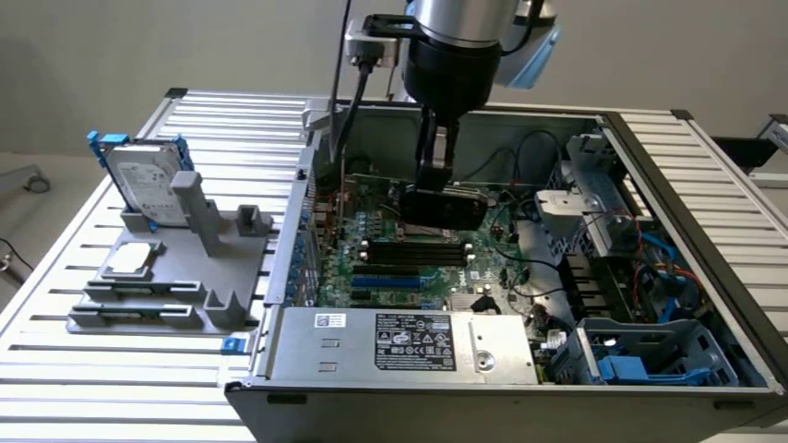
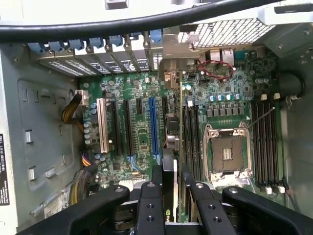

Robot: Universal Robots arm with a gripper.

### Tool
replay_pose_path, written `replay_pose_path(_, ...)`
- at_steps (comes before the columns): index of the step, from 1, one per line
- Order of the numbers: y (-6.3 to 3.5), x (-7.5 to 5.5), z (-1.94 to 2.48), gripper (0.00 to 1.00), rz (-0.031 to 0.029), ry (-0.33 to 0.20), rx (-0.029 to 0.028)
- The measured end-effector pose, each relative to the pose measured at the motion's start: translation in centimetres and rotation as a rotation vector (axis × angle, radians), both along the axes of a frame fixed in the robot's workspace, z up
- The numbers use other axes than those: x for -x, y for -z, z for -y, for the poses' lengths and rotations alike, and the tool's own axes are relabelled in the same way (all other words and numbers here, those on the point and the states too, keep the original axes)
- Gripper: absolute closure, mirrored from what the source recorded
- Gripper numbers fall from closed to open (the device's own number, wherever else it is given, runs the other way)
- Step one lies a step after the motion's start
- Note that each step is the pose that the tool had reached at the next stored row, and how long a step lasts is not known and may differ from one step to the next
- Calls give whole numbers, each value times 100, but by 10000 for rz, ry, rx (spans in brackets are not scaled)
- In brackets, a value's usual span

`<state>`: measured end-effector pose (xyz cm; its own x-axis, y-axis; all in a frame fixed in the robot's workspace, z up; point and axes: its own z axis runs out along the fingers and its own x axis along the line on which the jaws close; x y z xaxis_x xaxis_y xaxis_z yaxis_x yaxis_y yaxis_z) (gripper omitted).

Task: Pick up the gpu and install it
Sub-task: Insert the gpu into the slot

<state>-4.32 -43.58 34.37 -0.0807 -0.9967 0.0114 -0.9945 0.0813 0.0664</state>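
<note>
Over the open computer case [image 1: 493,411], exterior view: gripper [image 1: 433,183] pinches gpu [image 1: 444,209] above motherboard [image 1: 394,254] | grey holder [image 1: 148,288] on slatted counter [image 1: 74,369] carries hard drive [image 1: 142,185], exterior view's left | wrist view: gpu edge-on between fingers [image 2: 148,200], long axis toward rear slot brackets [image 2: 88,49]

From my exterior feed I see an open computer case [image 1: 689,175] lying on a slatted metal table [image 1: 74,369], with its green motherboard [image 1: 394,268] exposed and a labelled power supply [image 1: 407,343] along the near wall. Towards the exterior view's left, a grey holder [image 1: 185,286] carries an upright hard drive [image 1: 146,185] and a small silver chip [image 1: 132,259].
</note>
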Motion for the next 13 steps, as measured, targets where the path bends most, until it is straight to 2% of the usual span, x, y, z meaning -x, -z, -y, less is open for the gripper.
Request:
replay_pose_path(6, 63, 9, 11, 74, 7, -32, 21)
replay_pose_path(9, 107, 61, 12, 74, 44, -87, 21)
replay_pose_path(13, 155, 101, 23, 74, 54, -206, 22)
